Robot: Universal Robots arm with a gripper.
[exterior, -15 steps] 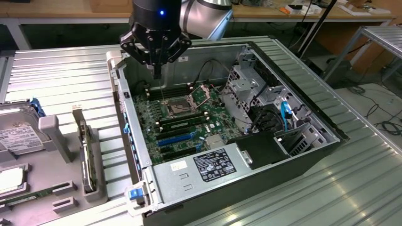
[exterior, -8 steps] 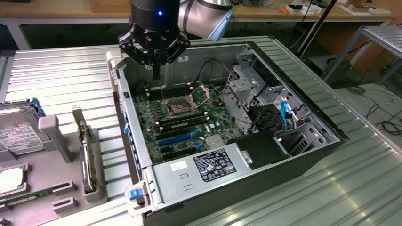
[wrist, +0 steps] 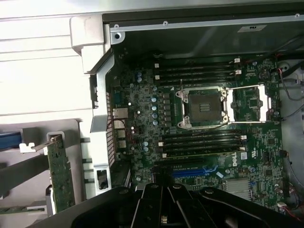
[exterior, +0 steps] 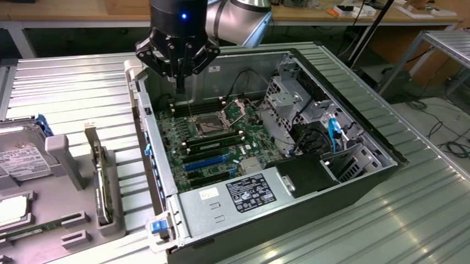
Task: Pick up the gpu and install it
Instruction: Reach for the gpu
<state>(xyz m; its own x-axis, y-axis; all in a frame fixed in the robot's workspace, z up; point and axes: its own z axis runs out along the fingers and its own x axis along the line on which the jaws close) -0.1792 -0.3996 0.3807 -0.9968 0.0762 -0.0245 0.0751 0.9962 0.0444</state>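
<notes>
While an open tower computer case (exterior: 242,63) lies on its side on a ribbed metal table (exterior: 74,88), the robot arm's black gripper (exterior: 180,85) hangs over the case interior, just above the motherboard (exterior: 220,146) and near its CPU socket (exterior: 208,126). Its fingers are pressed together and grip nothing. The gpu (exterior: 103,181) stands on edge in a grey holder (exterior: 110,225) just outside the case, on the exterior view's left of it, well apart from the gripper. A hard drive (exterior: 18,162) lies farther from the case, beyond the gpu.
</notes>
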